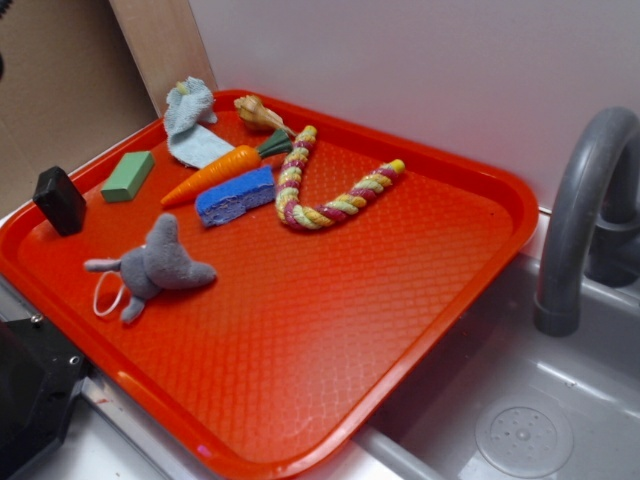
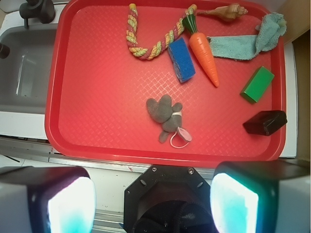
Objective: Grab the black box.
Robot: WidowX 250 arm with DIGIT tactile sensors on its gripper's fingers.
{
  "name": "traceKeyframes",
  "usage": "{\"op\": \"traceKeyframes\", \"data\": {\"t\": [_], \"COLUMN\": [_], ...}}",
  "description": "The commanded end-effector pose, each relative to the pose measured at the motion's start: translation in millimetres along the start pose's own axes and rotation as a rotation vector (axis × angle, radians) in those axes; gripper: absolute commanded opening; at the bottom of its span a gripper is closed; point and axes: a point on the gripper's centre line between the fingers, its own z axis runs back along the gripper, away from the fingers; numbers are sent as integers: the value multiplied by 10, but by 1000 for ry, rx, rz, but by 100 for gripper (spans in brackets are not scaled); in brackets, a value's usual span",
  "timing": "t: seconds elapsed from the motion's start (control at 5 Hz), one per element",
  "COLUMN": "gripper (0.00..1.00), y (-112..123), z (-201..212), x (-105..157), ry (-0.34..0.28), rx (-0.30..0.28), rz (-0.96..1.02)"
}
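Note:
The black box [image 1: 60,200] is a small matte block standing at the left edge of the red tray [image 1: 330,340]. From the wrist camera the black box [image 2: 265,123] lies near the tray's [image 2: 97,121] lower right corner, just below the green block [image 2: 257,84]. My gripper [image 2: 153,204] hovers high above the tray's near side, off the tray, well away from the box. Its two fingers [image 2: 68,204] stand wide apart and hold nothing.
On the tray lie a grey plush mouse [image 1: 155,268], a blue sponge [image 1: 235,195], a carrot [image 1: 215,170], a braided rope [image 1: 320,195], a light blue cloth [image 1: 192,125] and a shell-like toy [image 1: 260,115]. A grey sink with a faucet [image 1: 585,220] is on the right.

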Motion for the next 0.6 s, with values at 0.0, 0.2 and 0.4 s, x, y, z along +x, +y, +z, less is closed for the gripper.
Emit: {"op": "traceKeyframes", "data": {"t": [0.0,0.2,0.4], "gripper": [100,100,100], "y": [0,292,580], "z": [0,-214,-367], "x": [0,267,407], "ry": [0,-10,-27], "rx": [0,57,82], "rz": [0,174,343]}}
